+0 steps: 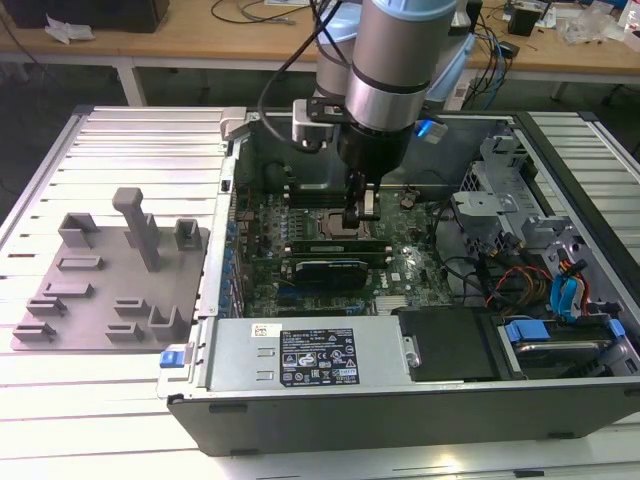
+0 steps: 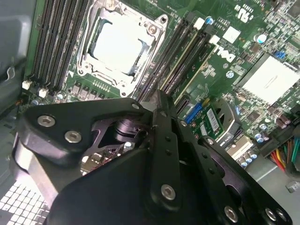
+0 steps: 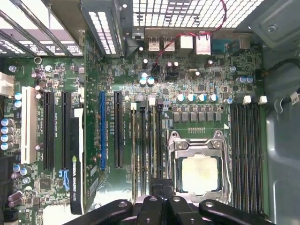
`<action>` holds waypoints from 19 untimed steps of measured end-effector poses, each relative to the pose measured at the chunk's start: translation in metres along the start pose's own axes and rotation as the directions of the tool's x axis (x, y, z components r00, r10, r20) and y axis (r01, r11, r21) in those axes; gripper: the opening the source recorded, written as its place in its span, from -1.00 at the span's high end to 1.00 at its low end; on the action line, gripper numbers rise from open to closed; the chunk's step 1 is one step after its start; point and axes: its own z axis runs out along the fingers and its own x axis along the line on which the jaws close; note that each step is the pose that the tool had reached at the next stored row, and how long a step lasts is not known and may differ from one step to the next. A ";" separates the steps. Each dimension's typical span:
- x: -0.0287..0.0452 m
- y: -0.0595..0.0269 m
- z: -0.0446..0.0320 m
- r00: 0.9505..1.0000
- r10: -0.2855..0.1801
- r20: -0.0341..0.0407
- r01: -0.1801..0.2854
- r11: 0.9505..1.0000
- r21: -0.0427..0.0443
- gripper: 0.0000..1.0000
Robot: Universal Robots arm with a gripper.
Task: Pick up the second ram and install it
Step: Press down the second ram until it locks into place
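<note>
The arm reaches down into an open computer case (image 1: 420, 400) lying on the slatted table (image 1: 120, 150), and the tool (image 1: 360, 212) hangs just above the motherboard (image 1: 300, 275), beside the CPU socket (image 1: 318, 222). Around it stand the walls of the case, a bundle of coloured cables (image 1: 540, 285) toward the exterior view's right, a dark graphics card (image 1: 325, 270) just in front of the tool, and the power supply (image 1: 300, 355) along the near edge. A grey plastic plate (image 1: 110, 275) with upright blocks lies on the table at the exterior view's left, right beside the case. In the exterior view a dark memory stick (image 1: 335, 243) sits upright on its edge in the slots directly below the tool, its long axis running across the board from the exterior view's left to right; whether this is the second ram cannot be told. Both wrist views look down past the tool's fingers (image 2: 164, 136), which are drawn close together over the memory slots (image 3: 146, 145) next to the socket (image 3: 199, 171); whether they grip anything is hidden. The first wrist view also shows the expansion slots (image 3: 56, 129) and rear ports (image 3: 176, 43).
</note>
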 end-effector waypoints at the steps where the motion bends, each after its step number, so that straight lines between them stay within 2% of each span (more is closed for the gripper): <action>1: -0.0001 -0.0033 -0.0001 1.000 0.000 0.000 0.000 1.000 0.000 0.84; 3: -0.0002 -0.0115 -0.0004 1.000 0.000 0.000 0.000 1.000 -0.001 0.84; 7: -0.0008 -0.0386 -0.0011 1.000 0.000 0.000 0.000 1.000 -0.006 0.84; 13: -0.0011 -0.0643 0.0017 1.000 0.001 -0.001 -0.001 1.000 -0.010 0.84; 15: 0.0010 -0.0654 0.0045 1.000 0.001 -0.001 -0.001 1.000 -0.010 0.84; 17: 0.0018 -0.0481 0.0104 1.000 0.000 0.002 0.000 1.000 -0.011 0.84; 19: 0.0015 -0.0457 0.0152 1.000 -0.009 0.005 0.009 1.000 -0.011 0.84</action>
